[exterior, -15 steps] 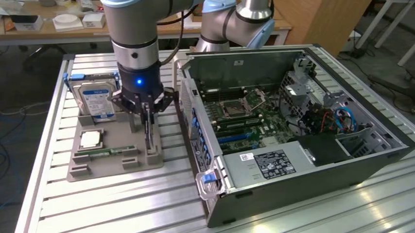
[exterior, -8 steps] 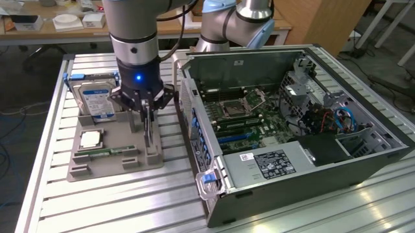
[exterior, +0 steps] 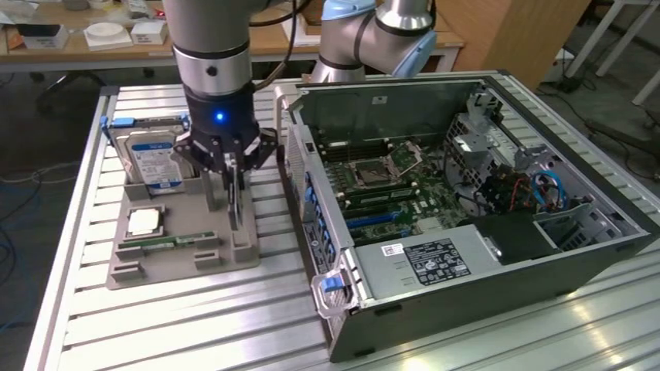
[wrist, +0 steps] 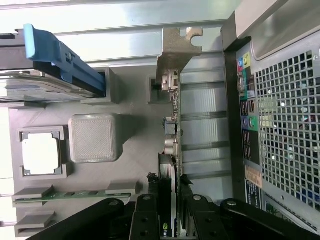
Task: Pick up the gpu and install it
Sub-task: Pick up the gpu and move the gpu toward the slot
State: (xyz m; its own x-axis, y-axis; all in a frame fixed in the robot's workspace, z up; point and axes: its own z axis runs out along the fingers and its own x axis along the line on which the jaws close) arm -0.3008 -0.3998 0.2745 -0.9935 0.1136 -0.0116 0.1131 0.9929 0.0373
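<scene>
— Pinching anything right now?

— Yes, I am pinching the gpu point(wrist: 171, 150). My jaws are pressing against its two flat faces, and the card is standing on edge between them.

— Which way is it running from you?

— Its long axis is running straight away from my jaws toward its silver bracket point(wrist: 176, 50). So I am gripping near one end and the bracket is sitting at the far end. The card is hanging directly beneath me, not off to either side.

— Is it sitting in anything?

— It is standing at the edge of the grey holder point(exterior: 154, 267), which is resting on the desk point(exterior: 206, 328). I am not managing to tell whether its lower edge is sitting in the slot or riding clear of it.

— And further out?

— A hard drive point(exterior: 154, 162) is standing in the same holder, toward the exterior view's left. The open computer case point(exterior: 495, 267) is lying just beside the holder on the exterior view's right, with its motherboard point(exterior: 397, 185) facing up. The card's length is running roughly parallel to the case's near wall.
</scene>
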